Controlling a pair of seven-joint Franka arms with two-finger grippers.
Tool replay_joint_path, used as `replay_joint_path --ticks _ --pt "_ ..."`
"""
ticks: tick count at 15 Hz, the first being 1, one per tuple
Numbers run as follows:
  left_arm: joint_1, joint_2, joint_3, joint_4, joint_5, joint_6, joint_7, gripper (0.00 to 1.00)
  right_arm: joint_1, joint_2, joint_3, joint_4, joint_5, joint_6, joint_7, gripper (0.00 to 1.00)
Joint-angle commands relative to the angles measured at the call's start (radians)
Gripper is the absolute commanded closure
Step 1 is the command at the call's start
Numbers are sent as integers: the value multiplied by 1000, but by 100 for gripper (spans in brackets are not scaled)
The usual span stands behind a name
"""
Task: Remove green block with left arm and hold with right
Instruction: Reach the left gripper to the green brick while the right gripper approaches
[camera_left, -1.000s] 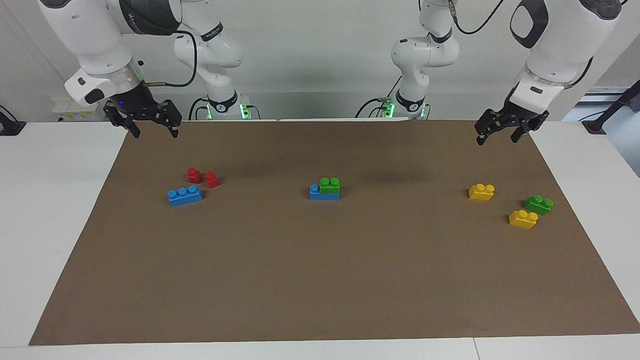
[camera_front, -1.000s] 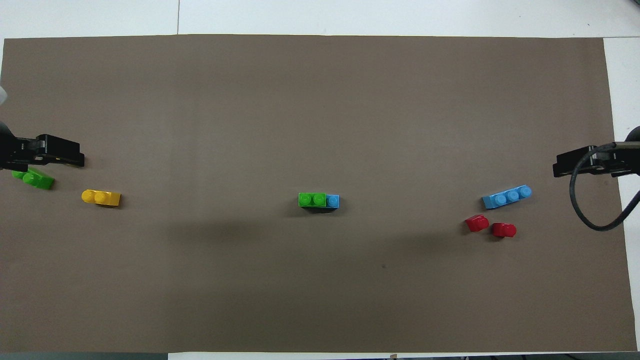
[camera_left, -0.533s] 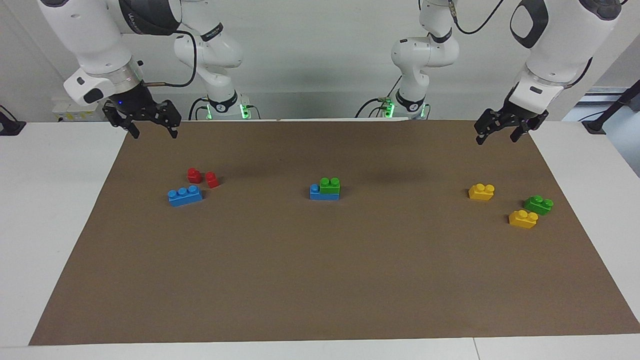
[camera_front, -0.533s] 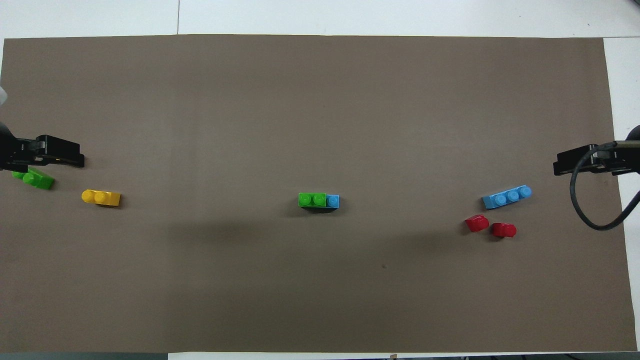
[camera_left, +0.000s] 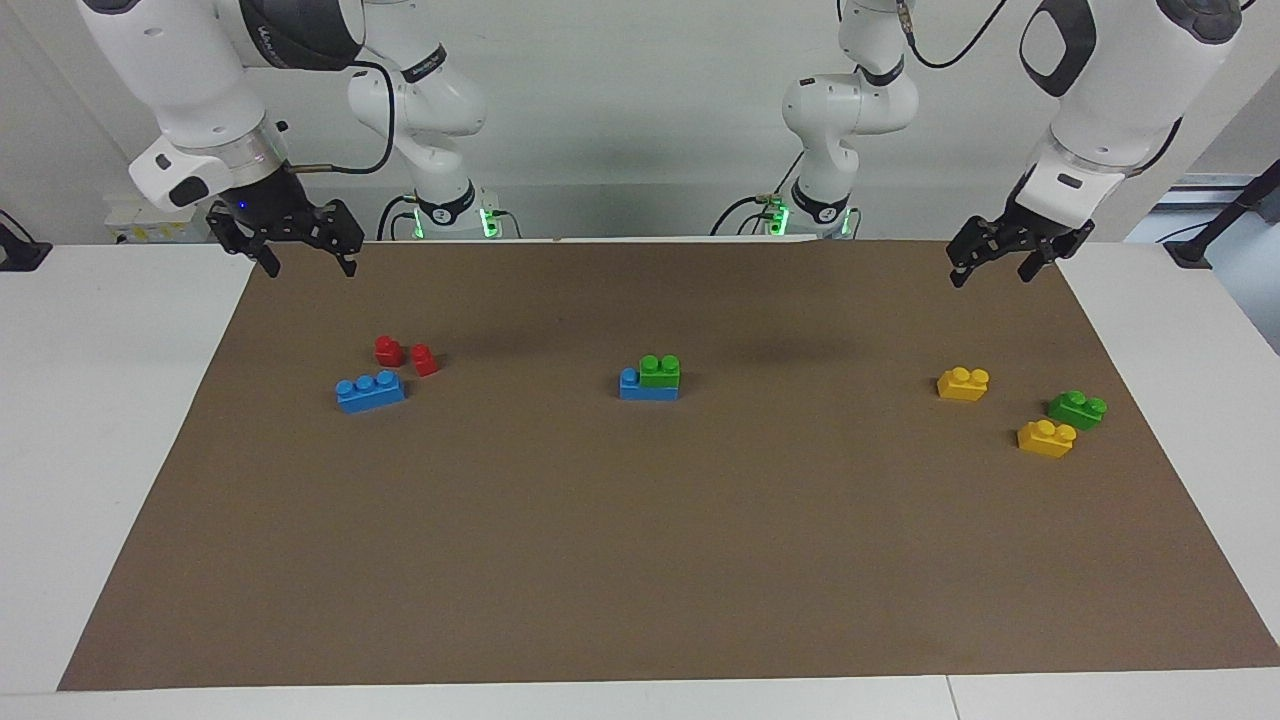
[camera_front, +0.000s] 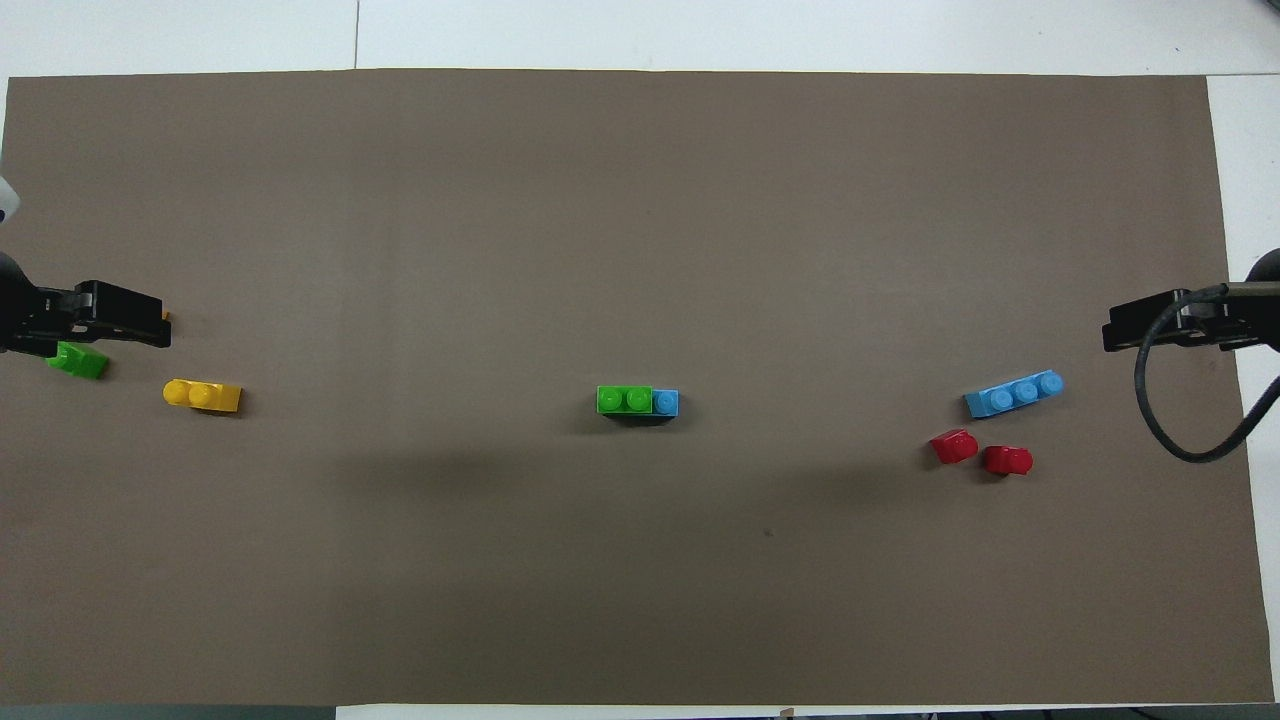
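Observation:
A bright green block (camera_left: 660, 371) with two studs sits on a blue brick (camera_left: 634, 388) at the middle of the brown mat; it also shows in the overhead view (camera_front: 625, 399). A second green block (camera_left: 1077, 409) lies loose at the left arm's end. My left gripper (camera_left: 990, 275) hangs open and empty in the air over the middle of the mat's edge at that end. My right gripper (camera_left: 308, 264) hangs open and empty over the middle of the mat's edge at the right arm's end. Both are far from the stacked block.
Two yellow bricks (camera_left: 963, 384) (camera_left: 1046, 438) lie beside the loose green block. A blue three-stud brick (camera_left: 370, 391) and two small red pieces (camera_left: 388, 350) (camera_left: 424, 359) lie at the right arm's end. White table (camera_left: 100, 420) surrounds the brown mat (camera_left: 640, 560).
The left gripper has shifted very slightly over its end of the mat. The right arm and all the bricks stay where they were.

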Motion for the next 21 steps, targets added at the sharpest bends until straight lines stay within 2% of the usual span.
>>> replay_joint_path --ticks 1,5,10,12,15,21 --pt "-15 -28 10 -26 -15 -16 -22 0 14 -8 8 -13 16 26 43 0" --pt "-17 -43 5 -55 -18 -31 -166 0 35 -6 8 -27 19 118 149 0" --pt "-72 -49 -4 -58 -38 -74 -501 0 44 -5 10 -48 27 155 236 0" --pt "-96 -49 -4 -58 -39 -76 -629 0 37 -26 8 -88 123 150 279 0" --pt "-144 -64 -6 -84 -41 -76 -756 0 46 -32 8 -133 139 156 368 0" --pt "-250 -86 -6 -129 -90 -33 -1143 0 77 -29 8 -167 208 129 863 0"
